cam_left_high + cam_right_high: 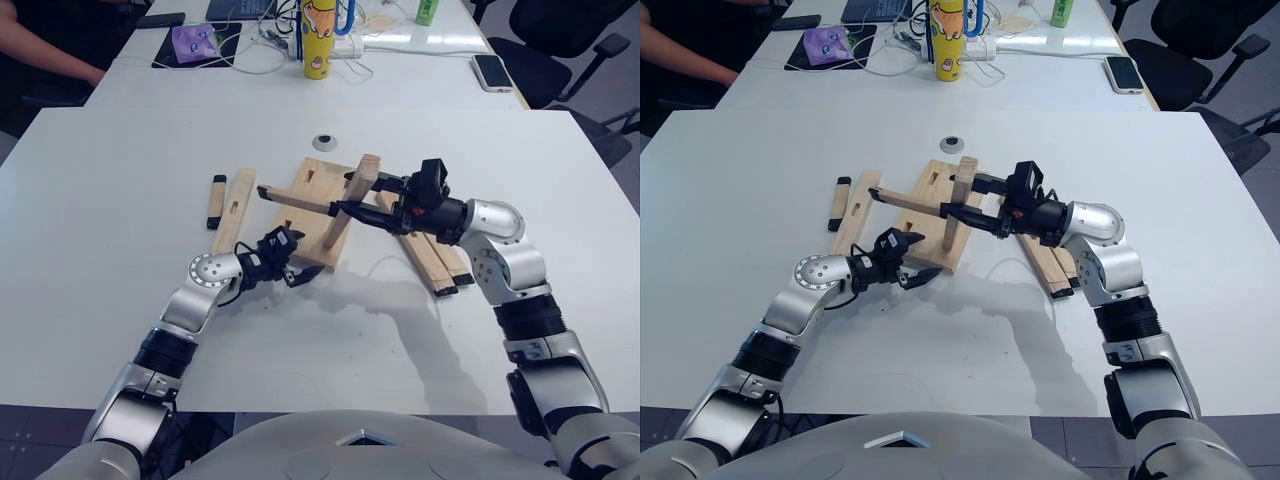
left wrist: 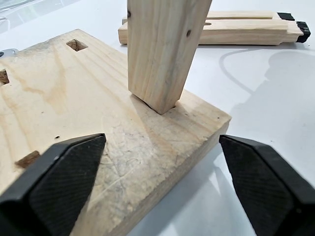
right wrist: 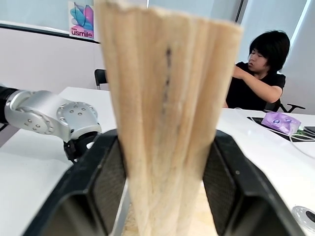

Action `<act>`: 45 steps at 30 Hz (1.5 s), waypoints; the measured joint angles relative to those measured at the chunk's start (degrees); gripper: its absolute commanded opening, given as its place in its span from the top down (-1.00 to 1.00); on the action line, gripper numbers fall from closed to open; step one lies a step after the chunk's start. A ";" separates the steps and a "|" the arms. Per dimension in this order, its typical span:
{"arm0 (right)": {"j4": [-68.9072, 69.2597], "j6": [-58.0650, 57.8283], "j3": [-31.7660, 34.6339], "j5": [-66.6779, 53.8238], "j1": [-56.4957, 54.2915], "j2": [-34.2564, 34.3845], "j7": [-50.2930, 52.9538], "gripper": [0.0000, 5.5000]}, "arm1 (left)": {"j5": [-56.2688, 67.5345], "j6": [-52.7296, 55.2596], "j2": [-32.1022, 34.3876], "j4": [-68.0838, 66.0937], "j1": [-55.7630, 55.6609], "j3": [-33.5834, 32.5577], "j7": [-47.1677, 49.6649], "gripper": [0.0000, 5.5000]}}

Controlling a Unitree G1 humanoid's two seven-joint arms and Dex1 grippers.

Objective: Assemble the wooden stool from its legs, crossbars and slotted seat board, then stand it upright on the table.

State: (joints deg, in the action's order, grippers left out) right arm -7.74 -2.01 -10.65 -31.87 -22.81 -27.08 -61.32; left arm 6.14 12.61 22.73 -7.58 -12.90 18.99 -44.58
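Print first: the wall poster in the right wrist view has a colour graphic with a line of lettering under it. The yellow bottle on the far desk at 12 o'clock has a cartoon print, and any text on it is too small to make out.

Your right gripper: jaws clenched on the leg, one on each flat face. The elbow is bent at 3 o'clock and the forearm points toward 9, with the wrist above the loose wooden pieces at 4 o'clock of the seat board.

The leg stands tilted on the board. Its lower end touches the wood near the board's 6 o'clock corner. A crossbar sticks out of the leg toward 9 o'clock.

Your left gripper: jaws released and spread wide, one finger on each side of that same corner, neither touching it. The arm comes in low from 7 o'clock.

The seat board lies flat at the centre of the desk, slots facing up. Two more pieces lie at 9 o'clock of it, apart from it.
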 measured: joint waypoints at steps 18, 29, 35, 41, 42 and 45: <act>-10.90 -5.82 -5.62 9.98 7.73 -1.39 0.76 -0.26 | -0.07 -0.17 -2.08 -3.24 -1.99 -0.39 2.98 -0.55; 1.45 -15.24 0.63 3.40 10.58 -3.37 -5.58 -0.37 | -0.16 -0.42 -4.58 -6.13 -3.63 -1.08 6.84 -0.55; 12.13 -36.77 14.27 -23.80 6.85 -4.35 -0.21 -0.02 | -0.11 0.08 -5.67 -6.30 -3.96 -1.70 8.44 -0.55; 15.63 -40.54 21.82 -47.60 -11.60 3.03 21.28 0.34 | -0.11 0.15 -5.70 -6.62 -4.12 -1.74 8.22 -0.55; 16.30 -38.84 22.38 -47.33 -15.54 4.88 24.73 0.43 | -0.13 0.24 -5.77 -7.14 -4.49 -1.69 8.05 -0.55; 16.45 -31.92 22.49 -40.52 -23.82 8.96 30.18 0.58 | -0.14 0.31 -6.24 -8.49 -5.57 -1.54 7.54 -0.55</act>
State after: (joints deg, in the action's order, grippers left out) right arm 8.70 -33.93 11.84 -72.39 -46.63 -18.12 -31.14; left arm 6.00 12.92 16.49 -16.07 -18.47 17.45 -37.04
